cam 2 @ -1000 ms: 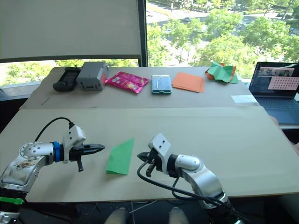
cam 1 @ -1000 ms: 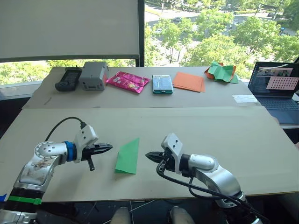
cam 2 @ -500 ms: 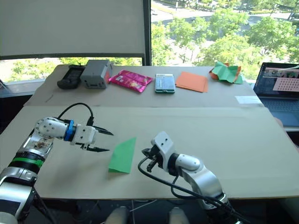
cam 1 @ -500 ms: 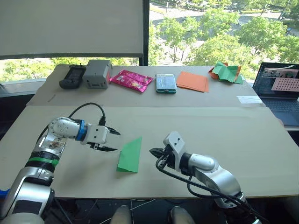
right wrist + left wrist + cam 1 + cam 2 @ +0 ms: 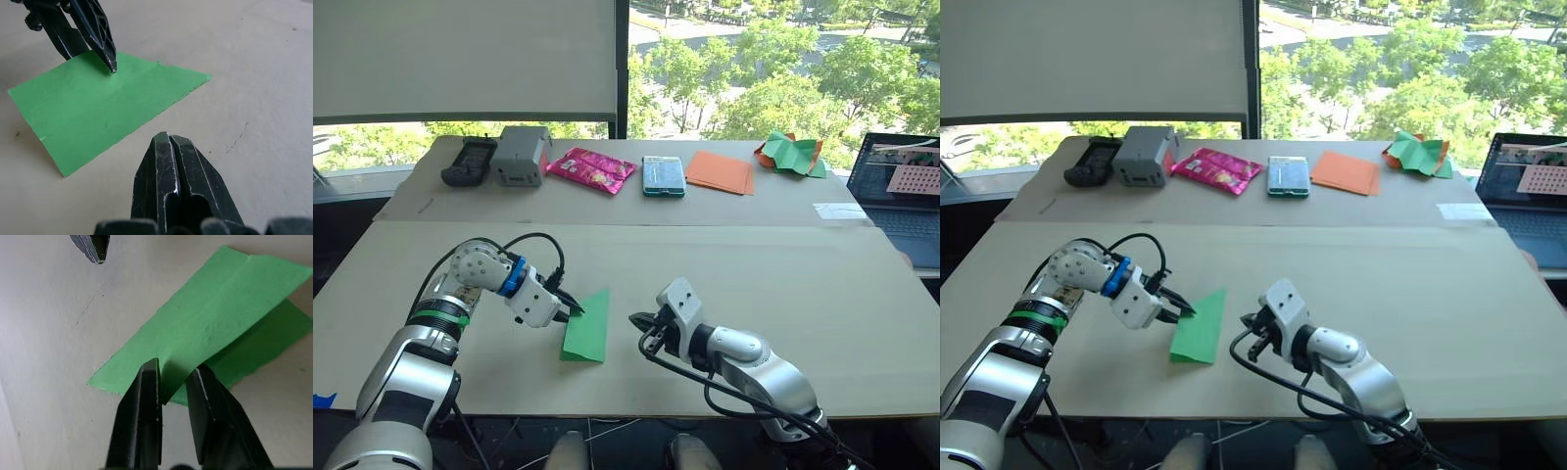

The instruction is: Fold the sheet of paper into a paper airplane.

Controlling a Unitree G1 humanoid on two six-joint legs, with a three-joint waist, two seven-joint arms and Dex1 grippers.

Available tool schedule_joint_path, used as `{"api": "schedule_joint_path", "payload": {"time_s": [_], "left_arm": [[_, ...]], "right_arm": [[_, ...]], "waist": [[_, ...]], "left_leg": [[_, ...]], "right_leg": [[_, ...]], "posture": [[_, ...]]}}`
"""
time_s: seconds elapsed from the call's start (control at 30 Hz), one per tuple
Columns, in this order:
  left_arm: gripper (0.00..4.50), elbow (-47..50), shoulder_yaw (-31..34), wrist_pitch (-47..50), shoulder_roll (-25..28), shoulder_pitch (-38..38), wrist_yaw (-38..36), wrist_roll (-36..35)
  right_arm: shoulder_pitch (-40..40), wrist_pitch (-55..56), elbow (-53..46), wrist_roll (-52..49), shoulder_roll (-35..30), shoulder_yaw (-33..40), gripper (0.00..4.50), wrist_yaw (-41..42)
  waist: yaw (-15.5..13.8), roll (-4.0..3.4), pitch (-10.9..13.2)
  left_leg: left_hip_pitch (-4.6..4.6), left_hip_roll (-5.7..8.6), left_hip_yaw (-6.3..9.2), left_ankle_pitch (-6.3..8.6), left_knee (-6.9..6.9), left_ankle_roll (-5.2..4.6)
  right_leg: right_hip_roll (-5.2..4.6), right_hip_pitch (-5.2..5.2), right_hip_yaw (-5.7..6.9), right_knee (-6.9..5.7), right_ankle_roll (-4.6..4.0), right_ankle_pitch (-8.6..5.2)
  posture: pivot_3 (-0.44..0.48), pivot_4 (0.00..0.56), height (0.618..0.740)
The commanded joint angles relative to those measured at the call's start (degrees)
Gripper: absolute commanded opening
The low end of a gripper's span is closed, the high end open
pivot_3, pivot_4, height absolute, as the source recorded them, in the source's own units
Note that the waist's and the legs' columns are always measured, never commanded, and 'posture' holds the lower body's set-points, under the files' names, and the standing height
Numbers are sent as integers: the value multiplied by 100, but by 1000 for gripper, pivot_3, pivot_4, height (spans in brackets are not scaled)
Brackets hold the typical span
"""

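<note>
— Where's the sheet of paper (image 5: 586,327)?
— Flat on the table (image 5: 822,294), a green wedge between both grippers, its left edge in the left gripper (image 5: 576,311).
— Pinched?
— Its fingers (image 5: 146,396) sit slightly apart, straddling that edge.
— And the right gripper (image 5: 634,319)?
— Fingers pressed together, tip just right of the paper, not touching.

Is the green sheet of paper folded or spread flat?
Folded: the sheet of paper shows a second layer under the top flap.
</note>
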State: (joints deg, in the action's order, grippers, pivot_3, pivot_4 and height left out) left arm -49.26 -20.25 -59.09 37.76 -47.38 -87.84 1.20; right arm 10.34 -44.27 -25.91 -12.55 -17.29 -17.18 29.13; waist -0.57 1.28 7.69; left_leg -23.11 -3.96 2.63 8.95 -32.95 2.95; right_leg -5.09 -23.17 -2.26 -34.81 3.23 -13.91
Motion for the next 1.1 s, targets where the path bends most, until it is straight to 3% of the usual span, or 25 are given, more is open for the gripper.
{"api": "schedule_joint_path", "payload": {"time_s": [0.03,0.2,0.27,0.37,0.5,0.53,0.73,0.8,1.0,1.1], "left_arm": [[23,14,-21,-135,101,-94,301,231],[23,527,63,322,201,221,480,91],[23,1263,244,1200,339,597,830,137],[23,3650,601,4450,528,1684,1503,352],[23,5933,782,8658,2,2220,2322,306],[23,6269,733,9266,-134,2271,2529,401],[23,6983,382,10430,-184,2426,3150,666],[550,7069,398,10621,-163,2437,3237,571],[2550,7266,439,10620,-40,2473,3165,190],[2562,7482,789,10430,136,2465,2971,-214]], "right_arm": [[91,15,-195,-76,26,45,0,-36],[128,-58,-199,-77,11,182,0,-144],[106,-125,-374,-118,-66,390,0,-202],[32,-151,-653,-17,-333,788,0,-323],[-10,-57,-769,106,-683,910,0,-343],[2,-50,-783,99,-722,922,0,-352],[110,3,-804,153,-807,646,0,-283],[161,50,-802,149,-810,573,0,-259],[286,268,-757,161,-921,448,1959,-70],[311,402,-925,67,-1058,402,2976,209]], "waist": [[-2,0,0],[-1,-1,0],[13,-2,0],[57,-8,1],[44,-1,4],[28,0,4],[158,3,6],[178,3,6],[144,3,7],[122,5,8]], "left_leg": [[0,0,0,0,0,0],[-6,0,-1,-1,0,0],[-5,0,-2,-13,-1,-19],[-4,0,-1,-15,1,-22],[6,0,-3,-15,2,-21],[7,0,-3,-12,3,-17],[17,8,6,13,2,25],[19,10,19,13,2,24],[18,11,22,9,3,18],[11,12,22,5,2,11]], "right_leg": [[-1,0,0,0,0,0],[-3,1,1,-3,0,0],[-3,1,0,-9,0,0],[-2,2,-3,-19,0,0],[0,2,-5,-21,-4,-5],[0,3,-4,-20,-5,-10],[-3,7,-5,-2,-5,-11],[1,6,-5,-3,-5,-11],[4,6,-6,-4,-5,-11],[3,8,-5,4,-5,-11]], "posture": [[0,150,706],[0,150,706],[0,150,706],[0,150,706],[0,150,706],[0,150,706],[0,150,706],[0,150,706],[0,150,706],[0,150,706]]}}
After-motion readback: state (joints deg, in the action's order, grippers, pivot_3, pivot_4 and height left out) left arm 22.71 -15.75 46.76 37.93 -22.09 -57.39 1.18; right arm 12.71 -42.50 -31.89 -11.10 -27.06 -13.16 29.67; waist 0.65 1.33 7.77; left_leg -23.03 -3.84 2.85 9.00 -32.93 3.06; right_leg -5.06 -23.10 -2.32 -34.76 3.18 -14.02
